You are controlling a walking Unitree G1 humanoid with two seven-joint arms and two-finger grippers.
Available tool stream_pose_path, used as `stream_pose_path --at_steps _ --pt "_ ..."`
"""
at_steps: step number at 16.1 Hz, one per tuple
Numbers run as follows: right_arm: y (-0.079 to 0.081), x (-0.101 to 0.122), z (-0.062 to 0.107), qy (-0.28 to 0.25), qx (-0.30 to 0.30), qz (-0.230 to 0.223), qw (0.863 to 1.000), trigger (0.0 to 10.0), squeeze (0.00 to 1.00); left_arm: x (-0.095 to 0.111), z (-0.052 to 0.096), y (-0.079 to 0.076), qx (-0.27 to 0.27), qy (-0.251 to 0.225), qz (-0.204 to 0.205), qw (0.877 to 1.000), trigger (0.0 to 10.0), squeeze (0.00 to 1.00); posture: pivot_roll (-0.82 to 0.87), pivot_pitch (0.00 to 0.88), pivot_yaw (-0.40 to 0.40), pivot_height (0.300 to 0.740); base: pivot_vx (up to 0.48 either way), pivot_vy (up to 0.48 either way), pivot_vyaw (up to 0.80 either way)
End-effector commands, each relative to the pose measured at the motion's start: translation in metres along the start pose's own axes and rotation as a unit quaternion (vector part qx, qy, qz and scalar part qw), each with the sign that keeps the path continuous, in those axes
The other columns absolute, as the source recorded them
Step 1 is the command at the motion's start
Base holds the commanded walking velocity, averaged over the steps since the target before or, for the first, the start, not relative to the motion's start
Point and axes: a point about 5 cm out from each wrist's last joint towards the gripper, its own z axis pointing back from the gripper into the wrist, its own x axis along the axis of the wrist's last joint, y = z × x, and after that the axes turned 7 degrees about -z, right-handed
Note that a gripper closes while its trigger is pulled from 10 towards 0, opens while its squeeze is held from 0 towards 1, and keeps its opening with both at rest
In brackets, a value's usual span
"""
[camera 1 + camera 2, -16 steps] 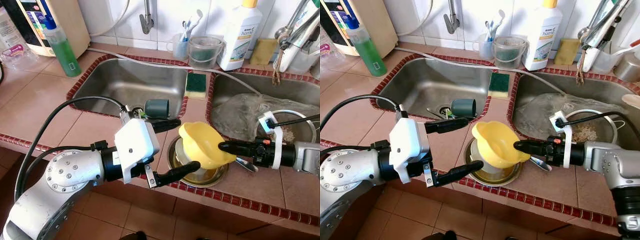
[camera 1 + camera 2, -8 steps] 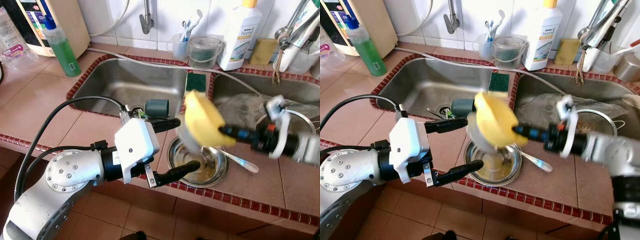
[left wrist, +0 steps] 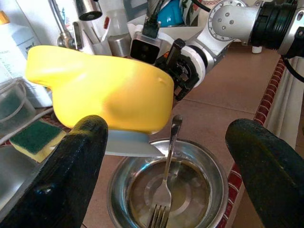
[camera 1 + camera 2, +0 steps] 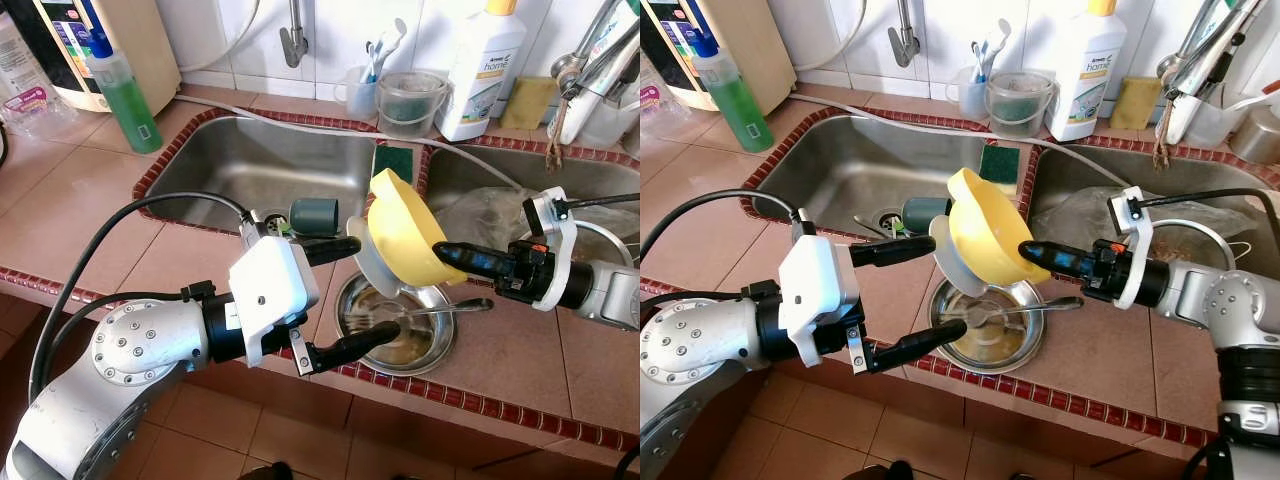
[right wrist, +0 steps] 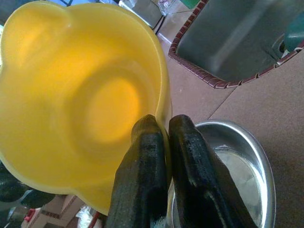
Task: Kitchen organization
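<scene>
Yellow plastic bowl now lifted, tilted above steel bowl w/ fork; right gripper pinches its rim at 3 o'clock. Left gripper fingers wide apart, empty.

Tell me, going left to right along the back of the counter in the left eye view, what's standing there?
Green bottle → tap → cup of toothbrushes → clear plastic tub → white bottle → yellow sponge.

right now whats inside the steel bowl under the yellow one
Inside the steel bowl lies a fork, tines down and handle over the rim, on a thin brownish film. The yellow bowl, pinched by the right gripper, hangs tilted above and hides the far rim.
</scene>
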Motion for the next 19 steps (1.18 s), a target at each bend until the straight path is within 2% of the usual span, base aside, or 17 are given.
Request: stream_pose_path --at_steps 1,7,9,11,14,17,18,19 --pt "0.006 0.006 0.000 -0.011 0.010 0.011 1.000 10.0 0.00 0.002 0.002 0.000 -0.001 -0.001 -0.002 1.000 10.0 0.00 -0.10 0.169 0.049 0.740 0.000 0.000 0.00" --pt "0.019 0.032 0.001 -0.067 0.022 0.046 0.996 10.0 0.00 -0.001 0.004 0.005 0.013 0.003 0.007 1.000 10.0 0.00 -0.09 0.163 0.046 0.740 0.000 0.000 0.00" --pt "0.016 0.048 0.001 -0.135 -0.014 0.086 0.987 10.0 0.00 -0.007 0.005 0.012 0.039 0.005 0.028 0.999 10.0 0.00 -0.09 0.155 0.041 0.740 0.000 0.000 0.00" --pt "0.014 0.052 -0.002 -0.165 -0.045 0.120 0.978 10.0 0.00 -0.011 0.006 0.019 0.062 0.005 0.035 0.997 10.0 0.00 -0.09 0.146 0.039 0.740 0.000 0.000 0.00" --pt "0.017 0.050 -0.023 -0.242 -0.060 0.188 0.950 10.0 0.00 -0.019 0.002 0.031 0.106 0.004 0.064 0.992 10.0 0.00 -0.10 0.128 0.040 0.740 0.000 0.000 0.00" --pt "0.023 0.048 -0.042 -0.319 -0.097 0.233 0.914 10.0 0.00 -0.039 -0.002 0.051 0.172 0.024 0.115 0.978 10.0 0.00 -0.10 0.112 0.048 0.740 0.000 0.000 0.00" --pt "0.023 0.044 -0.051 -0.352 -0.145 0.264 0.886 10.0 0.00 -0.049 -0.004 0.061 0.202 0.035 0.124 0.971 10.0 0.00 -0.10 0.102 0.054 0.740 0.000 0.247 0.00" --pt "0.019 0.039 -0.053 -0.360 -0.199 0.292 0.863 10.0 0.00 -0.054 -0.006 0.066 0.216 0.038 0.129 0.967 10.0 0.00 -0.10 0.095 0.057 0.740 0.000 0.356 0.00"
